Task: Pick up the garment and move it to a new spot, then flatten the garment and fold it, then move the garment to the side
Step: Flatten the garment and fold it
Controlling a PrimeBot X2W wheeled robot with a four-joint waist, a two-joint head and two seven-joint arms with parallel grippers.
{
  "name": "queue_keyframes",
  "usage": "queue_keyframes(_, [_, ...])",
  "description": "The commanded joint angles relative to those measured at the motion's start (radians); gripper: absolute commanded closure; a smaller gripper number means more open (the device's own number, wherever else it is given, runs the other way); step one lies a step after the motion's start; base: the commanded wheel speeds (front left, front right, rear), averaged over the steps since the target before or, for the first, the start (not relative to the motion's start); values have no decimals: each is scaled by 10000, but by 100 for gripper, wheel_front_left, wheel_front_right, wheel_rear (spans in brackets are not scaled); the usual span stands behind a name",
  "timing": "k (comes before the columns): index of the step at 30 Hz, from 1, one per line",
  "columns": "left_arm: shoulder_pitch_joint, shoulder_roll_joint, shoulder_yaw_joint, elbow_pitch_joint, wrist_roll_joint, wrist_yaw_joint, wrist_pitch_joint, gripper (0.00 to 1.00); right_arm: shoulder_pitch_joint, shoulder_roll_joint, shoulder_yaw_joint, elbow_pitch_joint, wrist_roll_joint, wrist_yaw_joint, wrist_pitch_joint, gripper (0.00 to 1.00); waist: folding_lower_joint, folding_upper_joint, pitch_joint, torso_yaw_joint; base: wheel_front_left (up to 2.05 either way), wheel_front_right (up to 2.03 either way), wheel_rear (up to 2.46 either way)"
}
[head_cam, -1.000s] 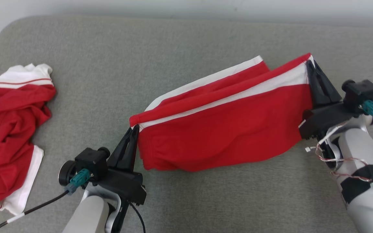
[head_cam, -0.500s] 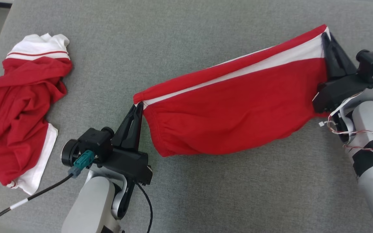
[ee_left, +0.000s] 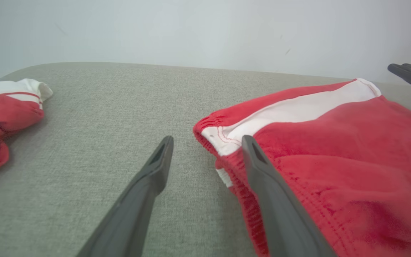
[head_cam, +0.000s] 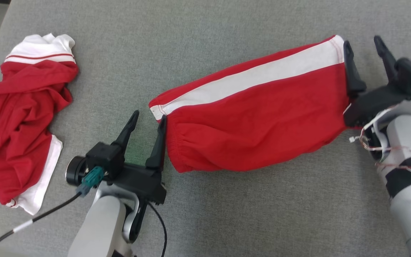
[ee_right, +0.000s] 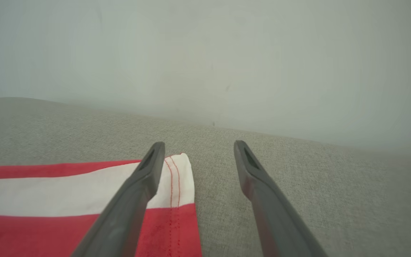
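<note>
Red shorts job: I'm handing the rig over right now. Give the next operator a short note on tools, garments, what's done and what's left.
Left tool: open, empty, by the waistband end of the red shorts.
Right tool: open, empty, at the hem end.
The shorts lie stretched out on the grey cushion between the two tools. A crumpled red and white garment lies at far left.
Done: shorts set down and laid fairly flat.
Left: fold them, then move them aside.
</note>
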Motion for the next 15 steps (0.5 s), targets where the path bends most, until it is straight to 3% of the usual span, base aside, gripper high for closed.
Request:
queue_keyframes(1, [260, -24, 163, -66, 142, 22, -29, 0, 344, 122, -35, -163, 145, -20, -4, 0, 0, -1, -145, -68, 0, 0, 0])
queue_keyframes(9, [1169, -40, 679, -437, 267, 20, -29, 0, 1793, 283, -126, -537, 1295, -20, -3, 0, 0, -1, -664, -219, 0, 0, 0])
queue_keyframes(15, [1620, -40, 814, -601, 300, 20, -29, 0, 2455, 464, 362, 356, 1868, -20, 3, 0, 0, -1, -966, -270, 0, 0, 0])
